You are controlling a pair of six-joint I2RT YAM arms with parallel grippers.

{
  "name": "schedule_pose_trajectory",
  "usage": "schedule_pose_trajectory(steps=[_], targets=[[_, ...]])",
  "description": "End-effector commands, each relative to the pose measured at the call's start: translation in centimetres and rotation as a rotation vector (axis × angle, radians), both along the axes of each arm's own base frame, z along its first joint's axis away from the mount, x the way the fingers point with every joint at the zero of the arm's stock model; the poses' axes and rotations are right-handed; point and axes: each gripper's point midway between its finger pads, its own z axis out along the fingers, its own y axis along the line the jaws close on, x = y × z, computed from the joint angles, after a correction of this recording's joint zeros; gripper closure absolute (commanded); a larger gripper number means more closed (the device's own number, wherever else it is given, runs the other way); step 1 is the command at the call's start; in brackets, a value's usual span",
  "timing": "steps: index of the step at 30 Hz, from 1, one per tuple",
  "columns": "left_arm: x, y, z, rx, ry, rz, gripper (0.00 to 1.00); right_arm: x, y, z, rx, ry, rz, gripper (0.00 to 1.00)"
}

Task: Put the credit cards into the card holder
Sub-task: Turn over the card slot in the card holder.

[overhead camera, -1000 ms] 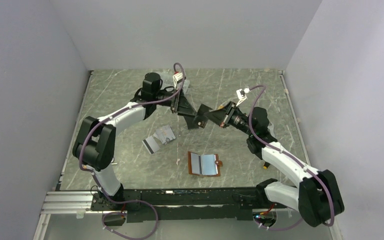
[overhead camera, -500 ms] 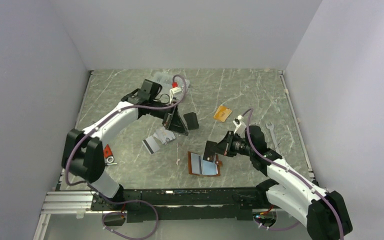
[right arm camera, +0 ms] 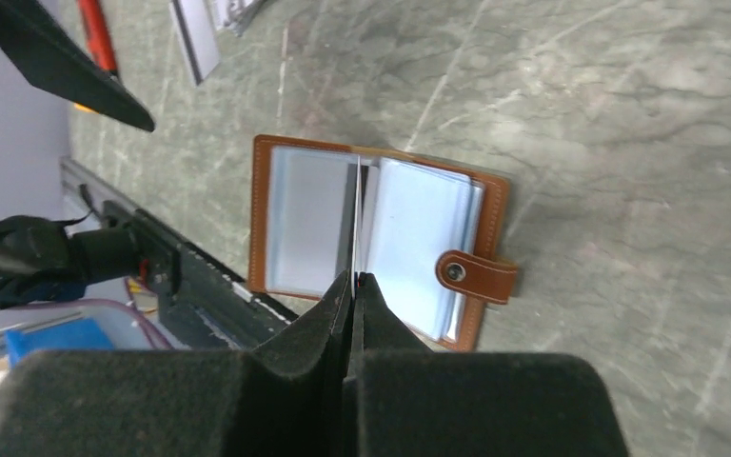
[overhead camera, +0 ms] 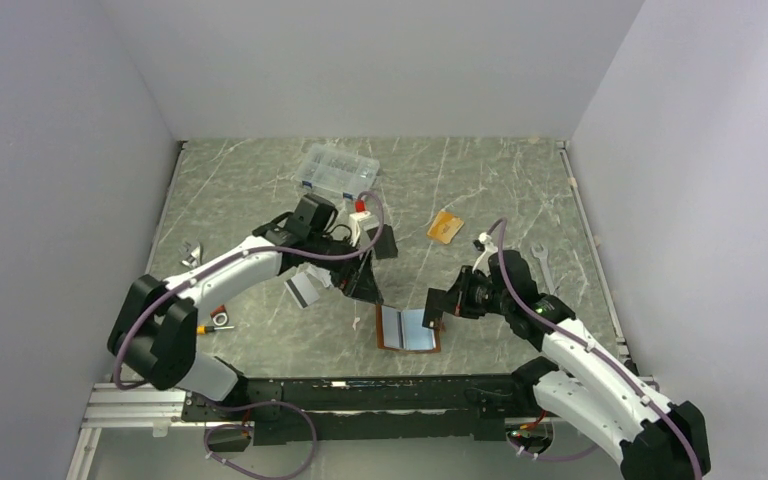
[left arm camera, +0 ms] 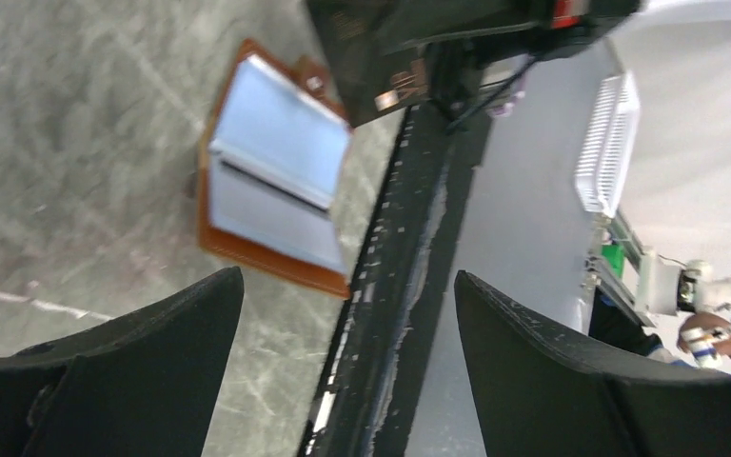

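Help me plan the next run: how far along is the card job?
Done: the card holder lies open. In hand: the right gripper pinches one card over the holder's right edge; the left gripper is open and empty. Left: the grey cards and the orange card, lying on the table.

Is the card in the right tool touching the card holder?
Cannot tell. Right wrist view shows the card edge-on over the card holder; top view has them overlapping. Neither shows contact or gap.
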Motion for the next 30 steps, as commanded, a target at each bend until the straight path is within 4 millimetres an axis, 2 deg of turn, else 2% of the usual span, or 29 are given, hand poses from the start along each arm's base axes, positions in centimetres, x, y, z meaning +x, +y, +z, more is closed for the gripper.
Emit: schedule_pose_trajectory(steps=[1,5,8,13,21,23,28,30], targets=[[0.8,0.4,-4.8,0.184,0.028,0.058,0.15,-0.2,-2.6,0.1,-0.153,0.004,-0.079,1.00],[0.2,0.1,-7.2,0.230,0.110,0.054,0.17,-0.5,-2.9,-0.6,-0.178,0.023,-0.107,1.00],[-0.7,-0.1,-8.5,0.249,0.152,0.037,0.24,-0.8,-2.5,-1.3,-0.187,0.038,-0.107,1.00],[-2.0,-0.8,-9.3,0.247,0.192,0.009,0.38,-1.2,-2.0,-2.2,-0.214,0.048,-0.102,1.00],[-3.1,-1.4,-10.4,0.270,0.242,-0.033,0.38,-1.6,-2.1,-2.8,-0.226,0.046,-0.115,1.00],[-2.9,-1.4,-11.1,0.294,0.246,-0.032,0.46,-1.8,-2.0,-3.1,-0.222,0.052,-0.118,1.00],[-1.7,-1.4,-11.6,0.339,0.249,-0.020,0.73,-2.1,-1.4,-3.6,-0.212,0.054,-0.115,1.00],[-1.5,-1.1,-11.6,0.343,0.242,-0.004,0.75,-2.2,-1.3,-3.8,-0.214,0.058,-0.110,1.00]])
